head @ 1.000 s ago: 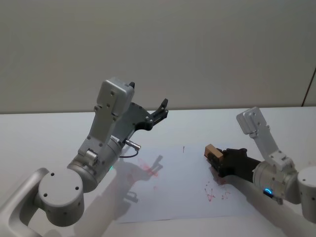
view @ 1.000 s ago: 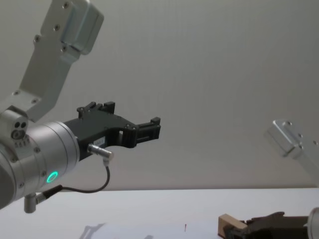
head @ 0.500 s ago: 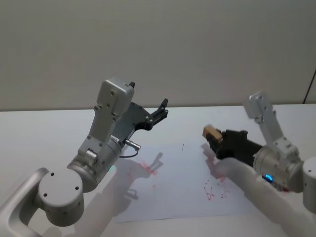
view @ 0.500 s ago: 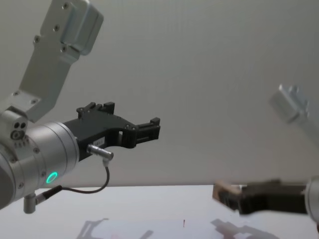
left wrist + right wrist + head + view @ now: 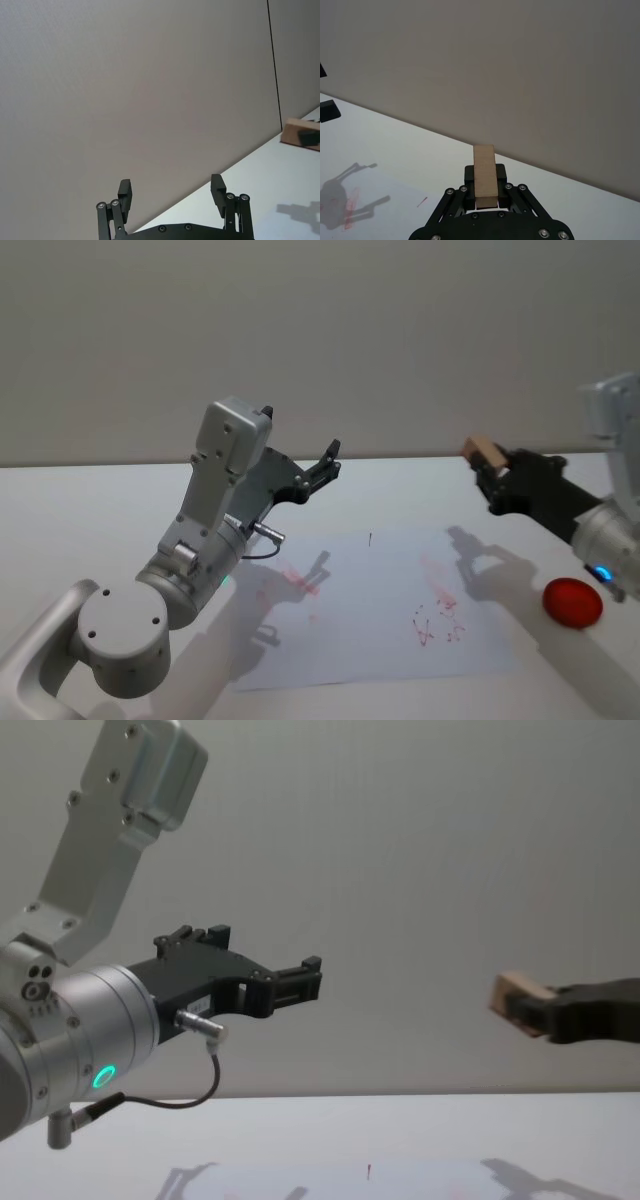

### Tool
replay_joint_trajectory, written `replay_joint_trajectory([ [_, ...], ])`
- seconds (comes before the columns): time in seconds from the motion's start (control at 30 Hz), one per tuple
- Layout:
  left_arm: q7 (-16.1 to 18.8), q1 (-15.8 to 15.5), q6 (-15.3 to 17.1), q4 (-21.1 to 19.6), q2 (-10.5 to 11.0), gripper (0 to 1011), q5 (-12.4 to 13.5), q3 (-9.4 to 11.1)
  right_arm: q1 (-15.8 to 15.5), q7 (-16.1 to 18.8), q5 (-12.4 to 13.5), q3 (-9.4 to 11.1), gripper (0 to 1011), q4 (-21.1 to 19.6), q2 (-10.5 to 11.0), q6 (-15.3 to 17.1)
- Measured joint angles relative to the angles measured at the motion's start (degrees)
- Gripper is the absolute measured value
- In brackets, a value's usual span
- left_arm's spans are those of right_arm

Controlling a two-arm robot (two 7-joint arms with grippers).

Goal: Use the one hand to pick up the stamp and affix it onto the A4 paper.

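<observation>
Raised by the right claw (image 5: 490,470), the stamp (image 5: 481,452) points left, level

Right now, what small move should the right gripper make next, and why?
Probably lower the stamp toward the table right of the paper. The right gripper holds it raised clear of the paper, which already bears red marks. The left gripper hangs open.

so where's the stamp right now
In the head view the stamp is on the right, gripped in the right claw and held up in the air near the far right corner of the A4 paper.
</observation>
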Motion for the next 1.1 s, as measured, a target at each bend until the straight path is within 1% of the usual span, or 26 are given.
replay_joint_trajectory([
  [0.03,0.0,0.0,0.0,0.0,0.0,1001,0.0,0.0,0.0,0.0,0.0,0.0,217,0.0,0.0,0.0],
  [0.13,0.0,0.0,0.0,0.0,0.0,1001,0.0,0.0,-2.7,-2.2,2.1,1.3,217,-3.1,1.9,1.1],
  [0.17,0.0,0.0,0.0,0.0,0.0,1001,0.0,0.0,-2.7,-2.2,2.1,1.3,217,-3.1,1.9,1.1],
  [0.23,0.0,0.0,0.0,0.0,0.0,1001,0.0,0.0,-5.3,-4.0,3.8,2.3,217,-5.5,3.5,2.0],
  [0.27,0.0,0.0,0.0,0.0,0.0,1001,0.0,0.0,-5.3,-4.0,3.8,2.3,217,-5.5,3.5,2.0],
  [0.33,0.0,0.0,0.0,0.0,0.0,1001,0.0,0.0,-7.9,-5.5,5.3,3.3,217,-7.4,5.0,2.8],
  [0.37,0.0,0.0,0.0,0.0,0.0,1001,0.0,0.0,-7.9,-5.5,5.3,3.3,217,-7.4,5.0,2.8],
  [0.4,0.0,0.0,0.0,0.0,0.0,1001,0.0,0.0,-9.4,-6.1,6.1,3.9,217,-8.4,5.9,3.2],
  [0.47,0.0,0.0,0.0,0.0,0.0,1001,0.0,0.0,-10.7,-6.8,6.9,4.3,217,-9.1,6.6,3.7],
  [0.5,0.0,0.0,0.0,0.0,0.0,1001,0.0,0.0,-12.0,-7.5,7.6,4.8,217,-9.8,7.3,4.0],
  [0.6,0.0,0.0,0.0,0.0,0.0,1001,0.0,0.0,-14.0,-8.2,8.5,5.4,217,-10.7,8.4,4.6],
  [0.63,0.0,0.0,0.0,0.0,0.0,1001,0.0,0.0,-15.4,-8.7,9.2,5.8,217,-11.2,9.1,5.0],
  [0.67,0.0,0.0,0.0,0.0,0.0,1001,0.0,0.0,-16.0,-8.9,9.4,6.1,217,-11.4,9.4,5.2],
  [0.7,0.0,0.0,0.0,0.0,0.0,1001,0.0,0.0,-17.2,-9.3,9.9,6.4,217,-11.7,10.0,5.5],
  [0.77,0.0,0.0,0.0,0.0,0.0,1001,0.0,0.0,-18.0,-9.5,10.2,6.6,217,-11.8,10.4,5.8],
  [0.87,0.0,0.0,0.0,0.0,0.0,1001,0.0,0.0,-20.2,-10.0,10.6,7.2,217,-12.1,11.6,6.4],
  [1.1,0.0,0.0,0.0,0.0,0.0,1001,0.0,0.0,-21.8,-10.1,10.6,7.7,217,-11.9,12.8,7.2],
])
